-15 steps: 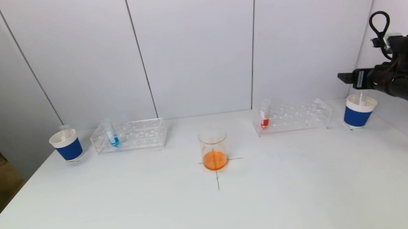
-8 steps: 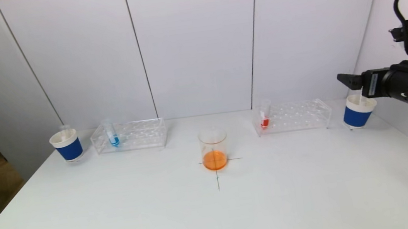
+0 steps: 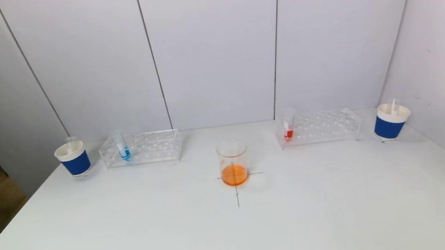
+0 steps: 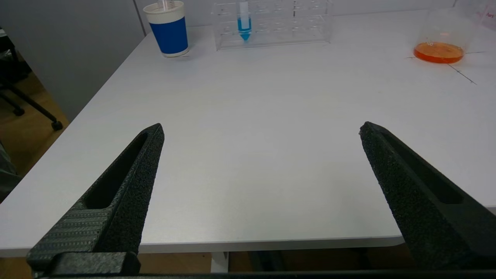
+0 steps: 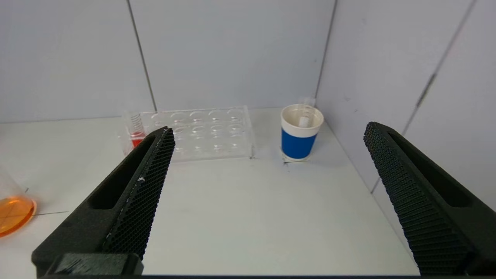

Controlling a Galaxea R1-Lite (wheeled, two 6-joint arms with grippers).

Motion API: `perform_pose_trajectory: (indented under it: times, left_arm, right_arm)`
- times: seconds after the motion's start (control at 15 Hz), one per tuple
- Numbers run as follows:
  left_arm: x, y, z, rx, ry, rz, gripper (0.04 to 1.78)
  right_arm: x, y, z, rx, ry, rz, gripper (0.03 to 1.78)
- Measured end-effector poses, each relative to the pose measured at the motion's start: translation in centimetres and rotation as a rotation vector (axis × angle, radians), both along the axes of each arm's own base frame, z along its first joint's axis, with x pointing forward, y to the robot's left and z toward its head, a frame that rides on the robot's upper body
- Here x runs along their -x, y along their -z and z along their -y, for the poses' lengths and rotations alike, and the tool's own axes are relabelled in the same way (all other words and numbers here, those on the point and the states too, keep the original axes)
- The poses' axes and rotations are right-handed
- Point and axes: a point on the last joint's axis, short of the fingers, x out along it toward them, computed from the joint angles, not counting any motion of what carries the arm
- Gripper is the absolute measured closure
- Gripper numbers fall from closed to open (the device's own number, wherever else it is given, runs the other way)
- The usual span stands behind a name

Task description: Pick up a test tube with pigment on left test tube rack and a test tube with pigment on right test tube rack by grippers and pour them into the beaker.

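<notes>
A white tabletop [image 3: 134, 237] stands before pale wall panels. At its centre, on a thin drawn cross, sits a clear glass beaker [image 3: 233, 162] holding a shallow layer of bright orange liquid at the bottom. Toward the back on the robot's left is a clear plastic test tube rack [image 3: 141, 148] with rows of round holes; one test tube [image 3: 122, 146] stands upright near its left end, its tip filled with blue pigment. Just left of that rack is a paper cup [image 3: 72, 158], white at the rim with a blue band, with a clear tube poking out of it. Toward the back on the right is a matching clear rack [image 3: 319, 127]; a test tube [image 3: 288, 124] with red pigment in its tip stands upright at its left end. Just right of this rack, near the side wall, is a second blue-banded paper cup [image 3: 390, 121] with an empty tube inside. The right gripper [image 5: 267, 131] hangs above the tabletop's right side, facing that rack and cup from well apart, its black textured fingers spread wide and holding nothing. The left gripper [image 4: 260, 130] hovers by the near left edge of the tabletop, far from the racks, its fingers also spread wide and empty.
</notes>
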Motion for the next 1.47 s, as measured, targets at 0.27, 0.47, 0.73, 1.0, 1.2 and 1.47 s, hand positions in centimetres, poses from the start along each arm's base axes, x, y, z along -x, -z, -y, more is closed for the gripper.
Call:
perform_pose_trajectory:
  times: [0.27, 0.47, 0.73, 1.0, 1.2, 1.47]
  left_arm:
    - [0.0, 0.0, 0.0, 0.000, 0.000, 0.000, 0.06]
    - [0.0, 0.0, 0.0, 0.000, 0.000, 0.000, 0.06]
    - [0.0, 0.0, 0.0, 0.000, 0.000, 0.000, 0.06]
    - [0.0, 0.0, 0.0, 0.000, 0.000, 0.000, 0.06]
    - [0.0, 0.0, 0.0, 0.000, 0.000, 0.000, 0.06]
    - [0.0, 0.0, 0.0, 0.000, 0.000, 0.000, 0.06]
  right_arm:
    - [5.5, 1.0, 1.0, 0.042, 0.097, 0.082, 0.04]
    - [9.4, 2.4, 1.0, 0.048, 0.116, 0.101, 0.04]
    - [13.3, 6.0, 0.8, 0.044, 0.099, 0.054, 0.04]
    - [14.7, 10.2, 0.8, 0.051, 0.045, 0.069, 0.04]
    - [15.0, 11.5, 0.7, 0.044, 0.014, 0.093, 0.04]
    - [14.9, 11.8, 0.4, 0.064, -0.142, 0.133, 0.04]
